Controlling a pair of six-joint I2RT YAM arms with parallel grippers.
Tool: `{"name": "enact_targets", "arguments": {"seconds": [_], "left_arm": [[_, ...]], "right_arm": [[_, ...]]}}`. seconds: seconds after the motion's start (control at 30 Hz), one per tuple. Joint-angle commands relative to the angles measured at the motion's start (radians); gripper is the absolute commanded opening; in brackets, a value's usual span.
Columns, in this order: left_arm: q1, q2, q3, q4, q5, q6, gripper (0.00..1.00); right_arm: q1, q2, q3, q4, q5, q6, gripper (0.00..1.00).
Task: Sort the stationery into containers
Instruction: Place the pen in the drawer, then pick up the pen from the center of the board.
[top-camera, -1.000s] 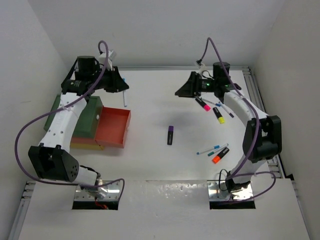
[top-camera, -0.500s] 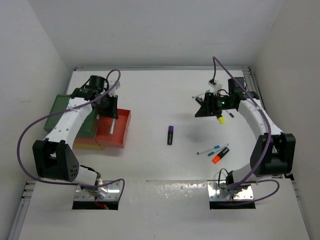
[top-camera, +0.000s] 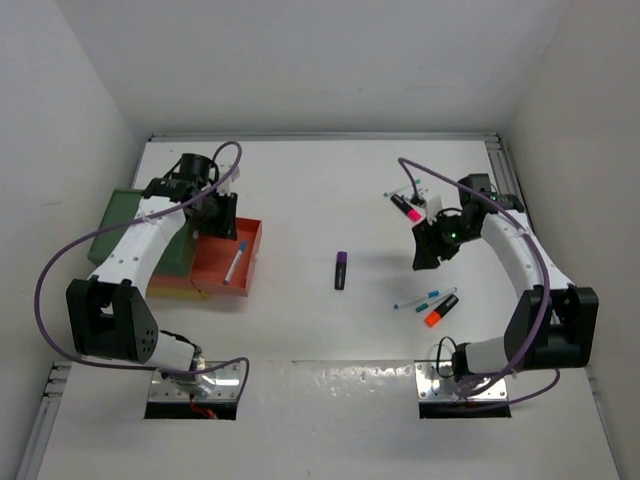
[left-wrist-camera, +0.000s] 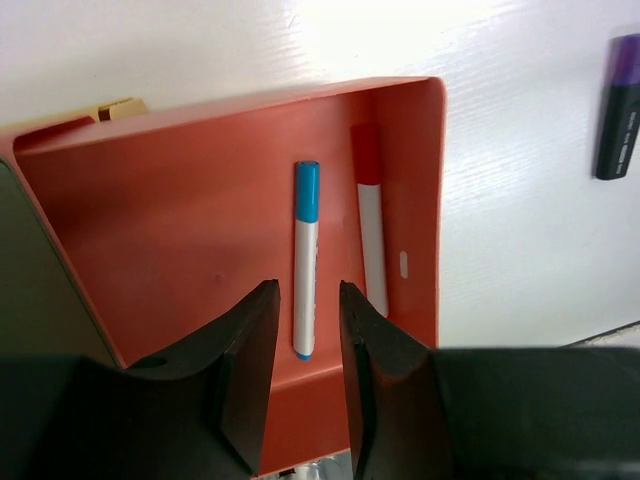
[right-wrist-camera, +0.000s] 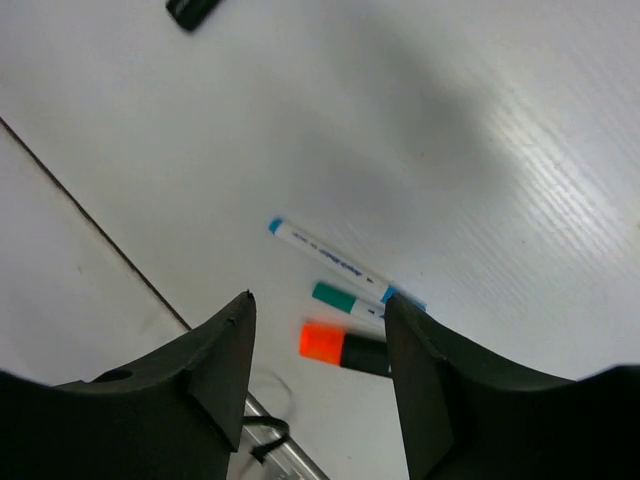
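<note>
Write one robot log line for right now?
left gripper: open above red tray | blue-capped pen: lying in tray | right gripper: open, empty

The white table (top-camera: 300, 190) carries a cluster of trays at its left edge: a red-orange tray (top-camera: 212, 268), a dark green tray (top-camera: 120, 212) further left, and a yellow tray (top-camera: 165, 291) showing under their near edges. A purple highlighter (top-camera: 341, 270) lies mid-table. At near right, two thin pens (top-camera: 428, 296) lie just beside an orange highlighter (top-camera: 438, 312). A pink highlighter (top-camera: 406, 209) lies farther back.
</note>
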Motion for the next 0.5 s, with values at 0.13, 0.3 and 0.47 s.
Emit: {"name": "enact_targets", "arguments": {"seconds": [0.13,0.3,0.47], "left_arm": [[-0.01,-0.035,0.102,0.004,0.082,0.037,0.38],[-0.007,-0.063,0.174,0.015,0.124,0.061,0.39],[-0.008,-0.097,0.214,0.051,0.157,0.09,0.42]], "right_arm": [[0.119,-0.062,-0.146,0.012,0.171,-0.392,0.51],[0.234,-0.068,-0.24,0.098,0.226,-0.466,0.5],[0.303,-0.027,-0.301,0.191,0.274,-0.493,0.47]]}}
